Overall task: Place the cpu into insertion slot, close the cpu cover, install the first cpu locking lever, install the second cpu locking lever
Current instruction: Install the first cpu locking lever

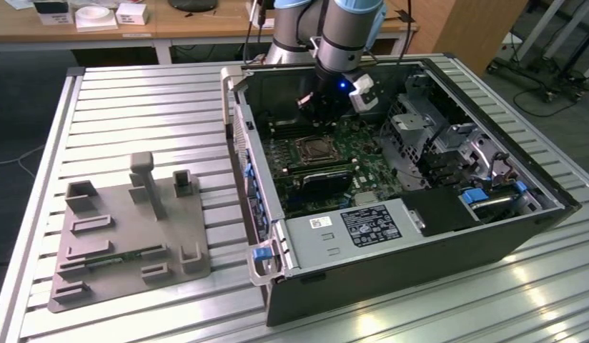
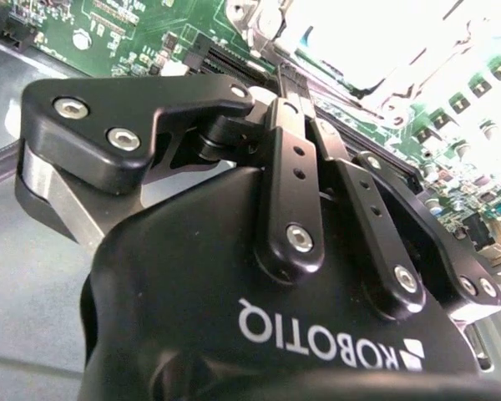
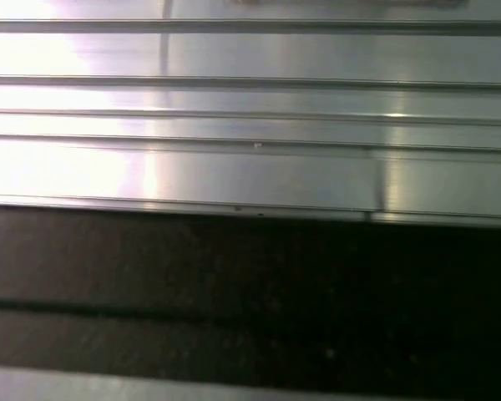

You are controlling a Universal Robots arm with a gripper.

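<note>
In the exterior view an open computer case (image 1: 523,179) lies on the slatted table with the green motherboard (image 1: 357,153) facing up. The insertion slot (image 1: 317,150) is a square socket with a silvery rim and a dark centre, near the board's middle. I cannot tell the cpu, the cpu cover or the locking levers apart from it. My gripper (image 1: 323,108) hangs inside the case just beyond the slot, toward the far wall. In the second wrist view the black fingers (image 2: 294,159) converge to a point over the board, beside the glare-washed silvery socket area (image 2: 359,46).
A grey moulded fixture (image 1: 132,236) with pegs and pockets sits on the table at the exterior view's left. Drive cages and cables (image 1: 447,143) fill the case's right side, and a power supply (image 1: 357,229) its near end. The first wrist view shows aluminium slats (image 3: 250,159) above a dark surface (image 3: 250,292).
</note>
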